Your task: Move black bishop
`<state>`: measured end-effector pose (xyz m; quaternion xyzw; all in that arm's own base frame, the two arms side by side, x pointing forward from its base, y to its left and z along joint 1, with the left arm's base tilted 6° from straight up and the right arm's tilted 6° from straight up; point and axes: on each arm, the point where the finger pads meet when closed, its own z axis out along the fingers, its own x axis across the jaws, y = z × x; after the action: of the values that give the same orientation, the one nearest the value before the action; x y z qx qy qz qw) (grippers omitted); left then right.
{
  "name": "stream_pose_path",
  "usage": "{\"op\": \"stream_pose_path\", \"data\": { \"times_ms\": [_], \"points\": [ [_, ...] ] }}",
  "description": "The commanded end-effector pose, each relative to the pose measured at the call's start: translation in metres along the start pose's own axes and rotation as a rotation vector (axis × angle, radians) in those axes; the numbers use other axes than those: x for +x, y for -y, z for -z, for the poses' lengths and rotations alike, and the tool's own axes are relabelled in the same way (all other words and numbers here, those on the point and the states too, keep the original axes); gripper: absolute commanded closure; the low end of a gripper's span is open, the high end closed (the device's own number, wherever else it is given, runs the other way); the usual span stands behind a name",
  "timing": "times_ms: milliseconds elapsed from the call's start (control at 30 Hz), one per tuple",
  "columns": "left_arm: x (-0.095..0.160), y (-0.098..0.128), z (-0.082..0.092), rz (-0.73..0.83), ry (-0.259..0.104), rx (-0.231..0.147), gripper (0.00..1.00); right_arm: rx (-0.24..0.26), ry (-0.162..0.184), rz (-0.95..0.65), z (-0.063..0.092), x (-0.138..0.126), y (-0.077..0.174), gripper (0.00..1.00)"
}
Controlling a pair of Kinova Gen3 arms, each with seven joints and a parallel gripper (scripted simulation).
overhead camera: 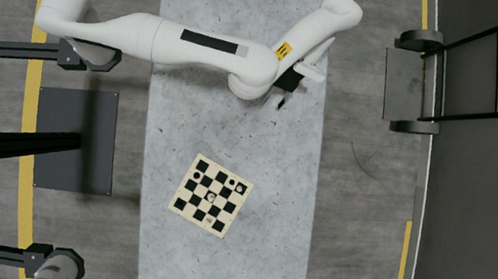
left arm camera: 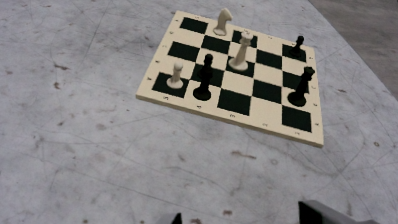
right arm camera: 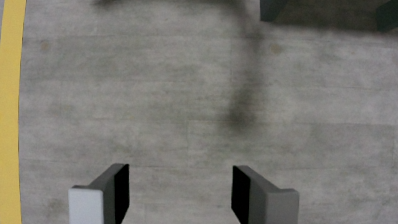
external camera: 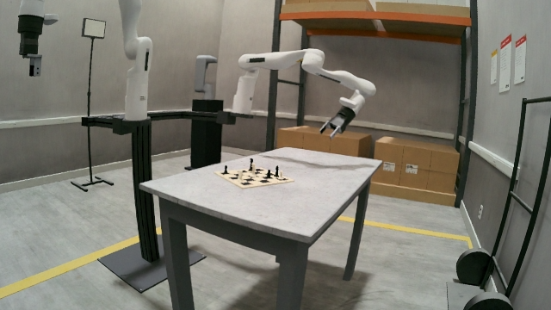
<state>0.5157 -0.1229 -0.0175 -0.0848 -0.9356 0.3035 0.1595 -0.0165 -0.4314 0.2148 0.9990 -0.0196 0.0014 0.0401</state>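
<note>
The board (overhead camera: 196,221) (external camera: 267,183) (left arm camera: 250,122) lies on the table. The piece that looks like the black bishop (overhead camera: 232,182) (external camera: 277,170) (left arm camera: 203,86) stands upright on a light square at the near edge in the left wrist view, beside a white pawn (overhead camera: 240,188) (left arm camera: 175,80). Another black piece stands right behind it, mostly hidden. The edge letters are too small to read surely, so D3 cannot be told. My left gripper (overhead camera: 274,103) (external camera: 327,133) (left arm camera: 240,212) is open and empty, above the table, away from the board. My right gripper (external camera: 35,74) (right arm camera: 180,187) is open and empty over the floor.
A tall black piece (overhead camera: 196,175) (external camera: 251,161) (left arm camera: 300,91), a small black piece (overhead camera: 180,203) (external camera: 225,170) (left arm camera: 297,47), a tall white piece (overhead camera: 211,197) (left arm camera: 241,54) at the board's centre and a white knight (overhead camera: 210,220) (left arm camera: 222,23) stand on other squares.
</note>
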Motion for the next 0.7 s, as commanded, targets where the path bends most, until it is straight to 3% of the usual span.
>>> {"op": "stream_pose_path", "data": {
  "times_ms": [0,500,667],
  "points": [
    [0.0,0.001,0.001,-0.002,0.001,0.0,0.0,-0.002,0.0,0.0,0.001,0.0,-0.001,0.0],
    [0.0,0.001,0.001,-0.002,0.002,0.0,0.0,-0.002,0.0,0.0,0.001,0.0,-0.001,0.0],
    [0.005,0.014,0.015,-0.002,0.002,-0.001,0.0,-0.002,0.0,0.0,0.001,0.0,-0.001,0.0]
  ]
}}
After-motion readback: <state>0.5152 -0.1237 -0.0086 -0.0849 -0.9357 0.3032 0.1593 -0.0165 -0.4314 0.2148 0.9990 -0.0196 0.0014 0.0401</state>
